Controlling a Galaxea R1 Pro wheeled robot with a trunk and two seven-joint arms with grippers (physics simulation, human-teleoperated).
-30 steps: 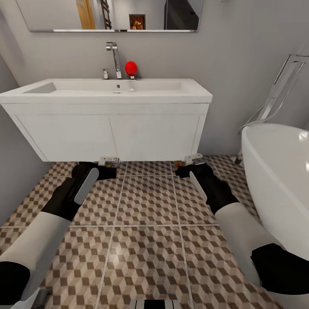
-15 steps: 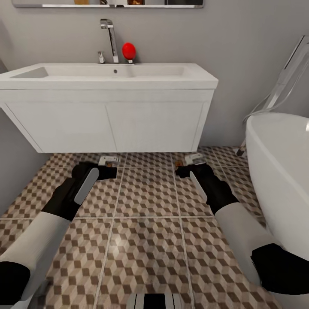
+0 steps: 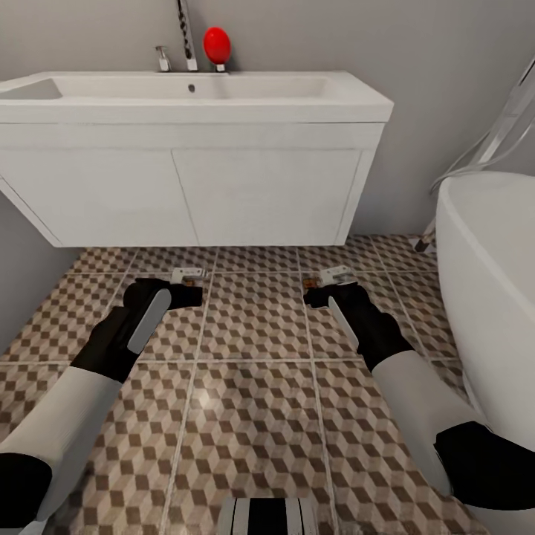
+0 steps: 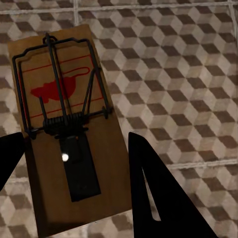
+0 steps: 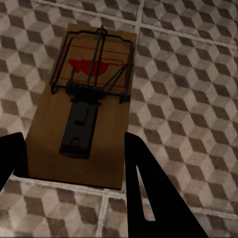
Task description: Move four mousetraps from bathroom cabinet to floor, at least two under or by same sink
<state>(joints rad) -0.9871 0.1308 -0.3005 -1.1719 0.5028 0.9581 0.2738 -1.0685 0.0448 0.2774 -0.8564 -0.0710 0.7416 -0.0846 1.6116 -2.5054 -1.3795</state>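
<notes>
We hold two mousetraps low over the bathroom floor, just in front of the sink. Our left gripper is closed on the left mousetrap; our right gripper is closed on the right mousetrap. We read no brand or lettering on either board: only a red mouse silhouette framed by red lines. The wrist views show that mark, the wire bar and the coiled spring; the head view shows just small orange-brown bits of board, plus a red ball by the chrome tap.
</notes>
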